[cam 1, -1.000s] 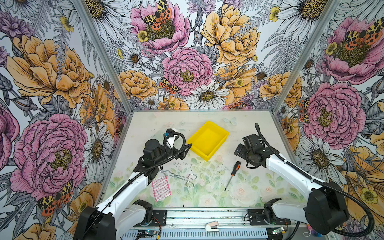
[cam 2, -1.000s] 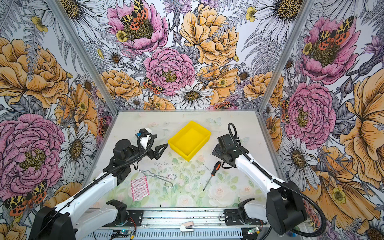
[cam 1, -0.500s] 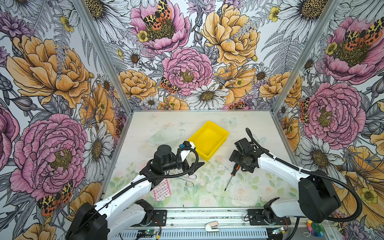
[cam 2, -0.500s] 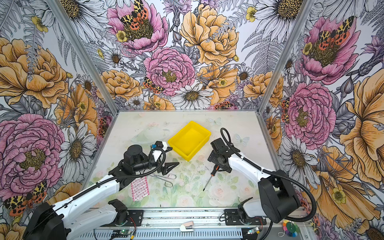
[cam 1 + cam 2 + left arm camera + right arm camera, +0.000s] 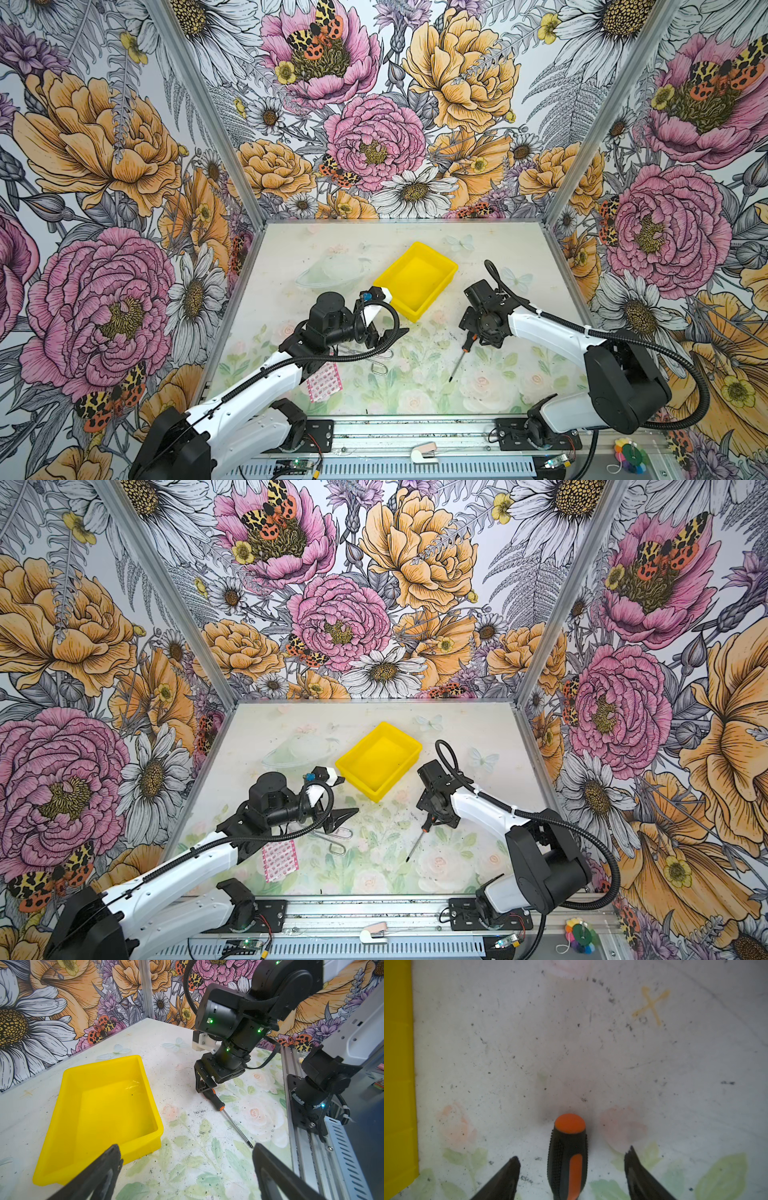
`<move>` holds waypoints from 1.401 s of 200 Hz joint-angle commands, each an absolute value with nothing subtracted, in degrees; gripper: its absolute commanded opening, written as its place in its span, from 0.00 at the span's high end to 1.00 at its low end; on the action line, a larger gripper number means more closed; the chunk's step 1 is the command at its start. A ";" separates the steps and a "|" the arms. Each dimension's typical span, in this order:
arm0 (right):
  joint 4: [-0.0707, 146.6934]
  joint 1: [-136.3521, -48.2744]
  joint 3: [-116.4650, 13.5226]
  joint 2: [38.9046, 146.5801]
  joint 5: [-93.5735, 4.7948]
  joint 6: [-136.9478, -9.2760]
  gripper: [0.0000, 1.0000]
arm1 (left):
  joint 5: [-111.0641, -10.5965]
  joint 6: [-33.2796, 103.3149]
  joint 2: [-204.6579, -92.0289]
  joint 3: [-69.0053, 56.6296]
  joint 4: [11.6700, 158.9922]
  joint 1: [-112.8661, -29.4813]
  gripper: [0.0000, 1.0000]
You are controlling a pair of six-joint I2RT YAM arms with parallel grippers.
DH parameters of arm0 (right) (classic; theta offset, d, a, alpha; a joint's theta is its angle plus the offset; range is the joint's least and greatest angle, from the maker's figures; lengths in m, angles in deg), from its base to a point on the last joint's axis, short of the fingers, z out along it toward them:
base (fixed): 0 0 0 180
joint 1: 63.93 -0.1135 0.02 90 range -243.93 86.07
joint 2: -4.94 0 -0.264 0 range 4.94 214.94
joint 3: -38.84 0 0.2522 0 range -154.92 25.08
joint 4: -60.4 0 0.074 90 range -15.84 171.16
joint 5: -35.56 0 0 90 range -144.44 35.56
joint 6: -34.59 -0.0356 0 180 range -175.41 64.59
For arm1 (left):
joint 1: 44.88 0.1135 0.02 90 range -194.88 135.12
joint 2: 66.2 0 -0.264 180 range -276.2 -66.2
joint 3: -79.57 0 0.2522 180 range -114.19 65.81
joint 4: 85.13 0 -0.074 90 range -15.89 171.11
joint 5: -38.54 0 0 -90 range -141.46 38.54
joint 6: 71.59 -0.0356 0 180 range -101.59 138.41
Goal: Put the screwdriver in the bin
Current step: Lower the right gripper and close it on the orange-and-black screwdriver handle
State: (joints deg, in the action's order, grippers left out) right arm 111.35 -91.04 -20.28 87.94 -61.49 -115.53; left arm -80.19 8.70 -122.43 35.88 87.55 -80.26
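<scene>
Screwdriver (image 5: 461,356) lies flat on the table (image 5: 490,257), right of centre, handle toward the far side, tip pointing near and slightly left; not in the bin. Right gripper (image 5: 471,332) is down over the handle end: in the right wrist view the orange-and-black handle (image 5: 568,1157) sits between the two fingers (image 5: 506,1178) with a gap on each side, so jaws are spread around it, no contact that I can see. Left wrist view shows the same gripper (image 5: 204,1087) low at the handle, shaft (image 5: 236,1126) resting on the table. Bin (image 5: 415,279) is yellow, sits just far-left of the screwdriver, turned at an angle, nothing inside. Left gripper (image 5: 388,334) hovers above the table left of centre, pointing right toward the screwdriver, jaws spread wide and holding nothing; its fingers (image 5: 99,1174) frame the bin's near corner in its own camera. Wire tongs (image 5: 336,839) lie under the left gripper, partly hidden by its cable, so their exact pose is hard to read. Pink patterned packet (image 5: 324,380) lies nearer, beside the left arm.
</scene>
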 commanded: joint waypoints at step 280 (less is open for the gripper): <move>109.45 -94.25 -26.63 83.36 -66.15 -115.35 1.00 | -68.16 2.59 -117.27 37.29 85.15 -83.72 0.01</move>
State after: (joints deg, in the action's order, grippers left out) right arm 110.11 -93.78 -21.94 85.93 -64.09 -115.86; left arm -72.43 4.39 -118.45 36.32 84.75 -83.30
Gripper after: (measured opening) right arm 0.305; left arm 0.986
